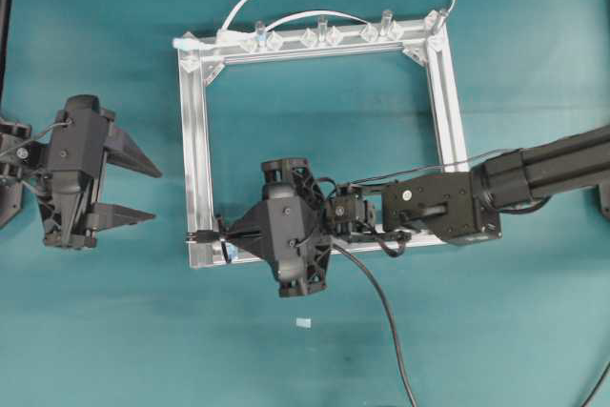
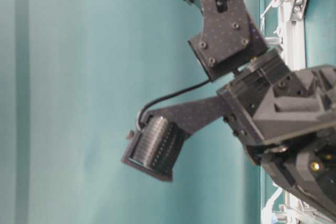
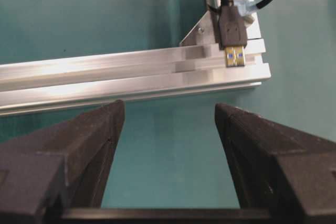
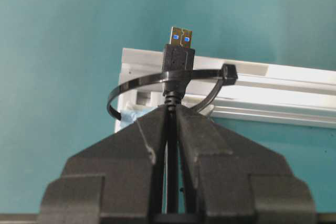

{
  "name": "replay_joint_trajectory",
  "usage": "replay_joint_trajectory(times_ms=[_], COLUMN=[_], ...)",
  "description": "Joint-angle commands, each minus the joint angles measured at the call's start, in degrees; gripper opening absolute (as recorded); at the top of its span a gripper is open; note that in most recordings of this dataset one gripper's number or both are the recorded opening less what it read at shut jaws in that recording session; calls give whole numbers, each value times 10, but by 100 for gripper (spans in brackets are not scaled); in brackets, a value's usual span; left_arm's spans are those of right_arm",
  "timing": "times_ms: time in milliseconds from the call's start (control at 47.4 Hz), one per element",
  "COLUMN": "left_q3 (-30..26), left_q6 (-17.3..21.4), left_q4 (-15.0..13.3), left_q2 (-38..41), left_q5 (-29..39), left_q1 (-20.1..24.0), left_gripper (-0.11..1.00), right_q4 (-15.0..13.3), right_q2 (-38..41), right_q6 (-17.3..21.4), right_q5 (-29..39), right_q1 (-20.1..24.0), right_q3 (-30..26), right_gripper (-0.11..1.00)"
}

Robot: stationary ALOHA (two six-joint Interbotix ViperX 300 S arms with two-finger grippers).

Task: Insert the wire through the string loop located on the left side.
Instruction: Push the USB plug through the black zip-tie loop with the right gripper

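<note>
1 gripper, the right gripper (image 4: 170,116), clamped the wire (image 4: 171,145) behind its USB plug (image 4: 177,59), already poking through the string loop (image 4: 157,80) at the aluminium frame (image 1: 195,154). The left gripper (image 1: 133,190) waited open; next, it should likely take the plug.

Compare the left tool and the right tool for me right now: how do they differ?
The left tool stands open and empty; the right tool is shut on the wire. The left tool hangs over bare table outside the aluminium frame; the right tool sits at the frame's lower left corner, the plug poking through the string loop. Both are black and point toward that side rail.
</note>
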Motion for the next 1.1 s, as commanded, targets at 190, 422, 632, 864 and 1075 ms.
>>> replay_joint_trajectory(times_ms=[190,422,632,864,1075], left_q3=[-20,-33,-39,-40,-50], left_q6=[-4,-4,-26,-83,-96], left_q4=[1,0,0,-1,0], left_q2=[0,1,1,1,20], left_q5=[1,3,15,18,17], left_q1=[-13,-18,-18,-28,-44], left_gripper=[71,72,72,72,72], right_q4=[-2,-2,-2,-2,-2], right_q2=[-13,-13,-13,-13,-13], right_q6=[-2,-2,-3,-2,-3], right_q5=[-4,-5,-5,-6,-5], right_q1=[-1,-1,-1,-1,-1], right_q3=[-16,-16,-16,-16,-15], right_gripper=[8,8,8,8,8])
